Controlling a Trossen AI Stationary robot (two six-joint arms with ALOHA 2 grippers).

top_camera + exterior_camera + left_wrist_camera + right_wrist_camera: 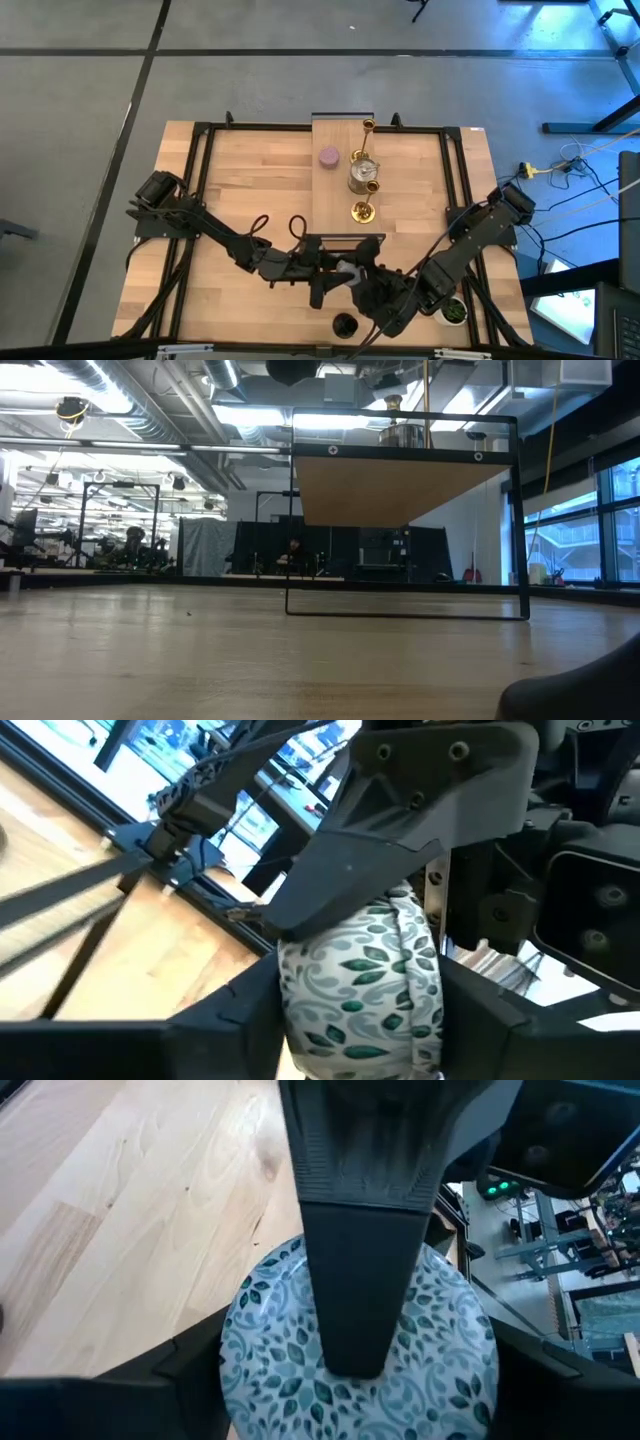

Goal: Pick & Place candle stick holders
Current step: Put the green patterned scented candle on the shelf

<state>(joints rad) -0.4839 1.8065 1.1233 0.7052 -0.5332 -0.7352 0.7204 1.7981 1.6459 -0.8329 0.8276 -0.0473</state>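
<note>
1. A light-wood desk (250,190) is filling the middle of a grey-floored workroom, and a black frame is running around its edges.
2. The leaf-patterned holder (270,1330), pale with grey-green leaves, is hanging above the near middle of the desk, caught between both arms.
3. The right tool (360,1380) is clamping that holder, its fingers pressing the round sides.
4. The left tool (360,1020) is reaching in from the other side, and its fingers are lying against the same holder, gripping it.
5. The black holder (344,325) is standing alone on the desk by the near edge, just beside the two tools.
6. Farther off, on a raised wooden shelf (335,135) at the desk's far side, the lilac holder (329,157) is sitting left of the silver holder (362,172). The tall gold holder (368,127) is standing behind the silver one and the short gold holder (362,211) before it.
7. A small potted plant (455,312) is sitting near the right arm's base.
</note>
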